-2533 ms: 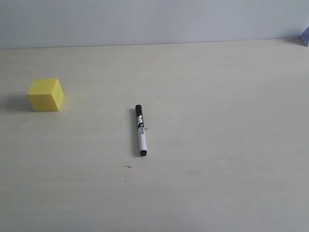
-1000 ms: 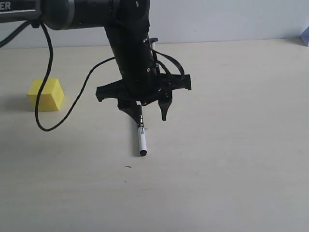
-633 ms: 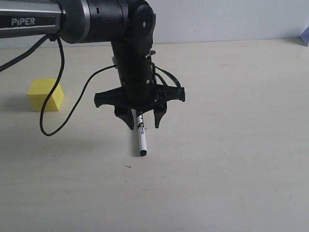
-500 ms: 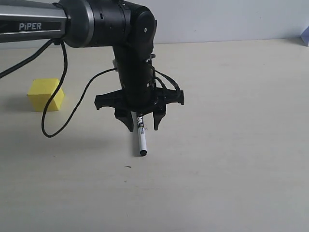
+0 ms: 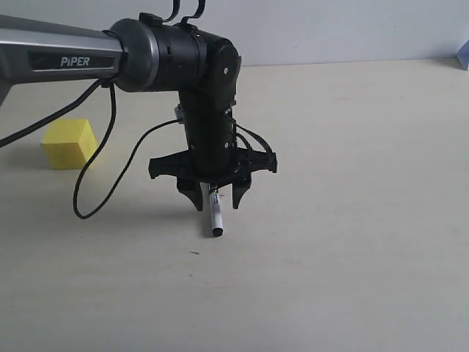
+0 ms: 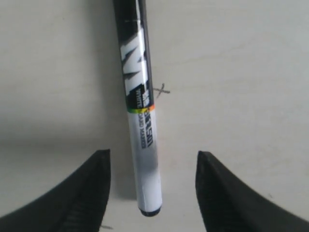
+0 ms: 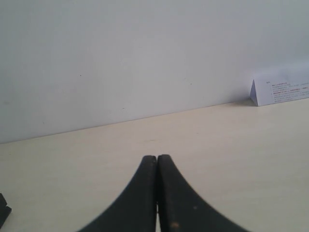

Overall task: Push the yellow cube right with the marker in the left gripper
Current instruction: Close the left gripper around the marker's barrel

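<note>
Between the wide-spread jaws of the left gripper (image 5: 216, 206) lies the marker (image 6: 141, 121), half black, half white.

The marker (image 5: 215, 220) is lying on the desk (image 5: 352, 242) near the middle of the exterior view, its length running front to back. The left tool (image 5: 216, 206) is standing over the marker's rear part. In the left wrist view, one finger (image 6: 87, 188) is sitting on each side of the barrel (image 6: 142, 121), apart from it. The marker's front end is protruding toward the camera. The cube (image 5: 69, 143) is resting on the desk well to the left of the marker and further back. A cable (image 5: 91, 198) is looping down between the cube and the left tool. A card (image 5: 463, 55) is standing at the desk's rear right edge.
</note>
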